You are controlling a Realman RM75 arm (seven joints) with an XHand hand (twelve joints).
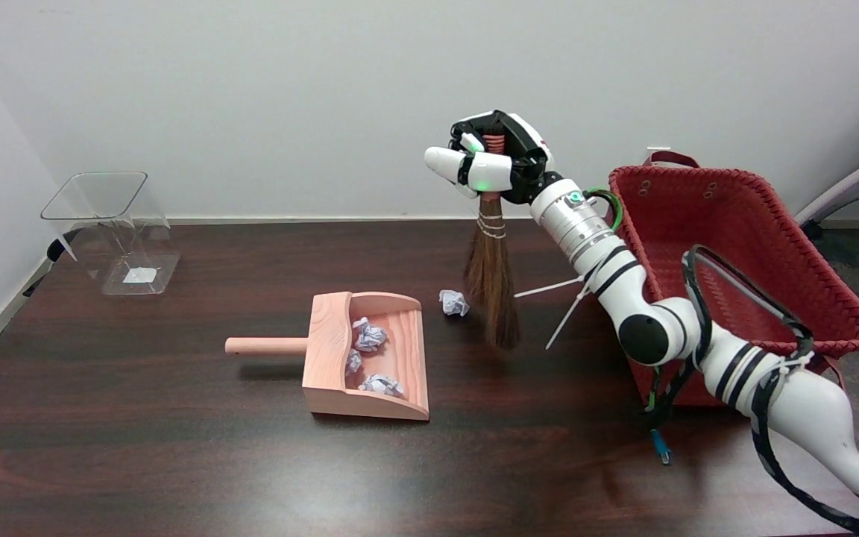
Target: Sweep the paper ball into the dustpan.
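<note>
Three paper balls point(368, 335) in dustpan point(325, 350), one paper ball point(453, 303) beside hand-held point(496, 160) broom point(491, 287).

White banded arm point(698, 335), black cables, black-and-white hand point(493, 160).

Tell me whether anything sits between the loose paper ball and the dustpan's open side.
Nothing visible does. The paper ball lies on bare table just right of the dustpan mouth, with the broom on its far side, held by the right hand.
</note>
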